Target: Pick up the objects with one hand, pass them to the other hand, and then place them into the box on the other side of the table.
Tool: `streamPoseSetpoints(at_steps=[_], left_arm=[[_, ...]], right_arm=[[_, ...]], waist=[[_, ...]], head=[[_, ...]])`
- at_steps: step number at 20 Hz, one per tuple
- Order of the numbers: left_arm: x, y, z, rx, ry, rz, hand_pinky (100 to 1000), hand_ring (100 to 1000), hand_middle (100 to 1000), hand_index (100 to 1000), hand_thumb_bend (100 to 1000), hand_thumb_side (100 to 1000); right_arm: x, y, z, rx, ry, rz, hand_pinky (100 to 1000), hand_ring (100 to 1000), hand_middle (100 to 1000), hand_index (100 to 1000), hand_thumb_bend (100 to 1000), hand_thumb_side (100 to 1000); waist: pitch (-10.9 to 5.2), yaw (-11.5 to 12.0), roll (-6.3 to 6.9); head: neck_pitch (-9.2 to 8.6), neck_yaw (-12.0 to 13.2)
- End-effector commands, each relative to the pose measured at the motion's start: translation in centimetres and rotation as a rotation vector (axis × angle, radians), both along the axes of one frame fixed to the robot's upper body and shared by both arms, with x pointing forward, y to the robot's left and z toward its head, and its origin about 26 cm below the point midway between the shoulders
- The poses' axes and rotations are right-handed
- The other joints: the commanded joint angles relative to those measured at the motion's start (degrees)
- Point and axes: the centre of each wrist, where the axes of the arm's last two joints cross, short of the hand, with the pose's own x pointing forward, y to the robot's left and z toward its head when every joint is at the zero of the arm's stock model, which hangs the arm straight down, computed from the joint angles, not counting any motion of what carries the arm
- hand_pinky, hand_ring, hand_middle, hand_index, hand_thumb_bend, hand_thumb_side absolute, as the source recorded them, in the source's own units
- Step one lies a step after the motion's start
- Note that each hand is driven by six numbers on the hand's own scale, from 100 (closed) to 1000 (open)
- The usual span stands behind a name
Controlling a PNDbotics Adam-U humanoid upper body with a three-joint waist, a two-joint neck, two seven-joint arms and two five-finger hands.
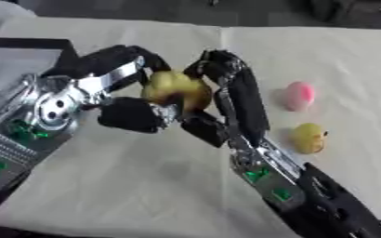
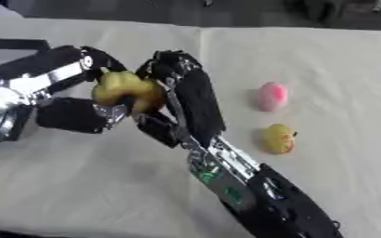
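A lumpy yellow fruit (image 1: 176, 89) hangs above the table between my two hands. My left hand (image 1: 125, 114) comes in from the left, its fingers curled over the fruit's top and its thumb under it. My right hand (image 1: 241, 100) reaches up from the lower right, fingertips bent against the fruit's right side and thumb below it. On the cloth to the right lie a pink round object (image 1: 299, 95) and a smaller yellow one (image 1: 309, 137), both apart from the hands. Part of a dark-rimmed box (image 1: 19, 58) shows at the far left.
A pale cloth covers the table (image 1: 145, 186), with a seam running down its middle. Dark floor and furniture lie beyond the far edge. My left forearm (image 1: 23, 135) fills the lower left.
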Motion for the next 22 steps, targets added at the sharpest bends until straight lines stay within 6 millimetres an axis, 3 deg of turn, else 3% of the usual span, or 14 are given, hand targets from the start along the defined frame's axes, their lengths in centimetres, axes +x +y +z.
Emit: streamPoseSetpoints(at_steps=[1, 6, 8, 10, 12, 15, 18, 19, 21, 22], left_arm=[[0.4, 0.4, 0.6, 0.036, 0.252, 0.116, 820, 680, 686, 770, 100, 552], [0.4, 0.2, 0.4, -0.011, 0.282, 0.093, 758, 512, 501, 602, 100, 476], [0.5, 0.2, 0.4, -0.041, 0.277, 0.095, 733, 453, 430, 512, 100, 343], [0.5, 0.2, 0.4, -0.079, 0.265, 0.099, 721, 424, 396, 474, 100, 286], [0.5, 0.2, 0.2, -0.101, 0.268, 0.101, 701, 389, 354, 424, 100, 174], [0.5, 0.2, -0.1, -0.121, 0.272, 0.103, 684, 368, 327, 398, 100, 152], [0.5, 0.2, -0.3, -0.129, 0.261, 0.111, 658, 346, 305, 374, 100, 100], [0.4, 0.2, -0.3, -0.13, 0.254, 0.113, 651, 339, 298, 367, 100, 100], [0.5, 0.3, -0.4, -0.131, 0.24, 0.124, 633, 325, 285, 353, 100, 100], [0.5, 0.3, -0.4, -0.132, 0.228, 0.13, 628, 320, 281, 349, 100, 100]], right_arm=[[-0.4, 0.0, 1.1, 0.007, -0.047, 0.013, 603, 471, 337, 334, 262, 100], [-0.4, 0.0, 1.0, 0.0, -0.052, 0.015, 603, 471, 338, 337, 264, 100], [-0.3, 0.0, 0.9, -0.006, -0.052, 0.015, 604, 471, 340, 343, 267, 100], [-0.3, 0.0, 0.9, -0.01, -0.052, 0.013, 605, 474, 344, 349, 267, 100], [-0.3, -0.1, 0.8, -0.02, -0.05, 0.01, 613, 488, 377, 391, 246, 100], [-0.1, -0.1, 0.4, -0.068, -0.027, 0.004, 630, 531, 443, 473, 212, 100], [0.2, -0.3, -0.1, -0.135, 0.028, -0.026, 653, 597, 525, 571, 475, 100], [0.3, -0.3, -0.1, -0.15, 0.048, -0.042, 660, 617, 544, 591, 487, 100], [0.4, -0.4, -0.2, -0.167, 0.082, -0.08, 667, 643, 567, 615, 380, 105], [0.4, -0.5, -0.2, -0.175, 0.093, -0.097, 671, 654, 577, 625, 341, 154]], waist=[[-0.81, 0.01, 0.15], [-0.75, 0.03, 0.09], [-0.75, 0.02, 0.06], [-0.75, 0.01, 0.06], [-0.76, -0.05, 0.07], [-0.8, -0.14, 0.05], [-0.86, -0.21, -0.01], [-0.88, -0.21, -0.01], [-0.9, -0.2, -0.03], [-0.91, -0.19, -0.05]], head=[[-0.68, 0.01], [-0.62, 0.08], [-0.58, 0.1], [-0.52, 0.12], [-0.45, 0.14], [-0.45, 0.25], [-0.46, 0.4], [-0.49, 0.45], [-0.5, 0.51], [-0.5, 0.54]])
